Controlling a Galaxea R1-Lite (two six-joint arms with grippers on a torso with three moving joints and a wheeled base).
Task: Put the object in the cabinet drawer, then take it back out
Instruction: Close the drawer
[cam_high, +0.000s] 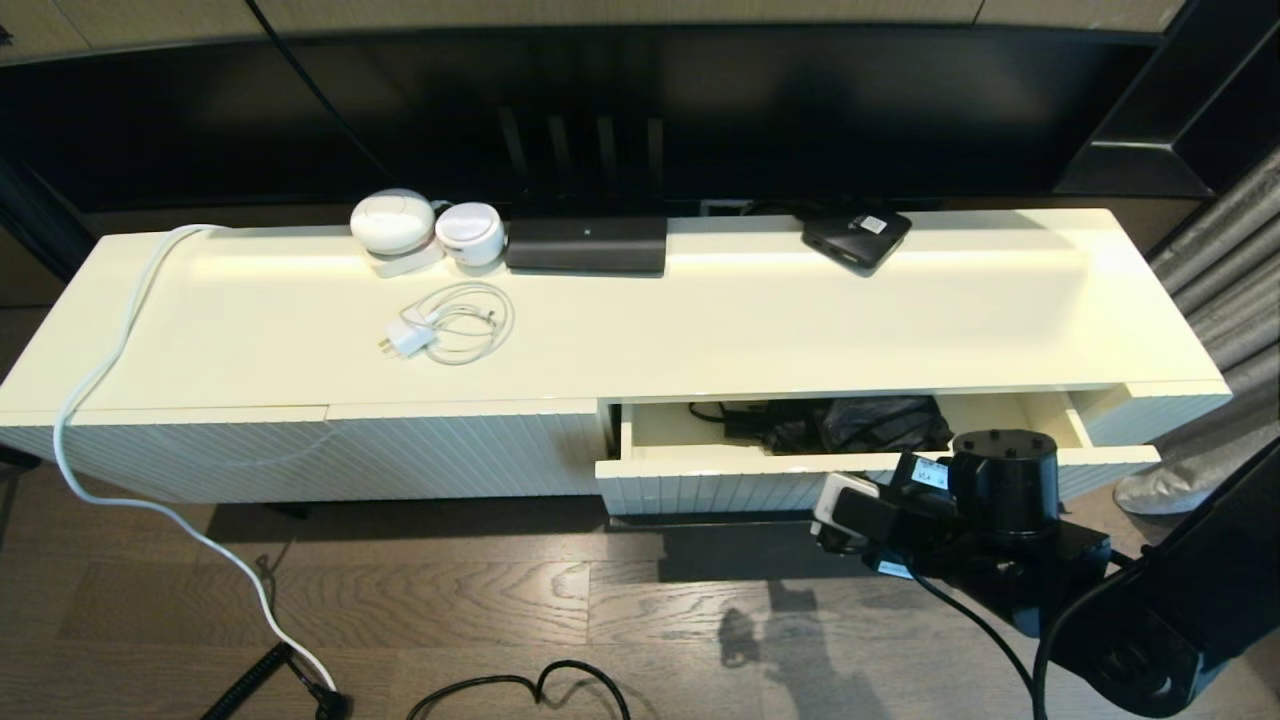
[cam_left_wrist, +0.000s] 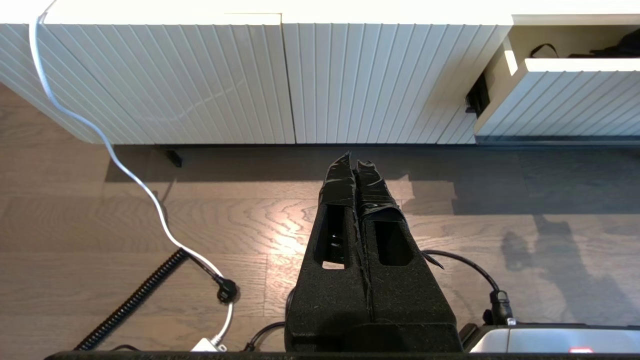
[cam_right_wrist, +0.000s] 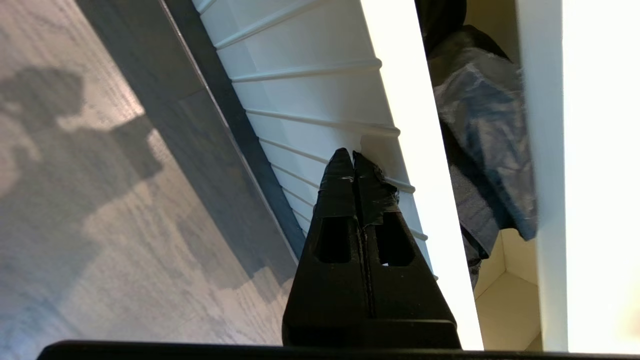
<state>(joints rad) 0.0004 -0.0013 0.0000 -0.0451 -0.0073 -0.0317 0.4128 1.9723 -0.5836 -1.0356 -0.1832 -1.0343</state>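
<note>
Right tool (cam_right_wrist: 354, 159) (pinched closed) against drawer front (cam_right_wrist: 310, 95); umbrella (cam_right_wrist: 480, 125) inside, beyond.

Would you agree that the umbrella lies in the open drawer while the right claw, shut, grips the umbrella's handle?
Not quite. The umbrella does lie in the open drawer, and the right claw is shut, but it grips nothing: the right wrist view shows its tips against the drawer's ribbed front, outside the drawer.
</note>
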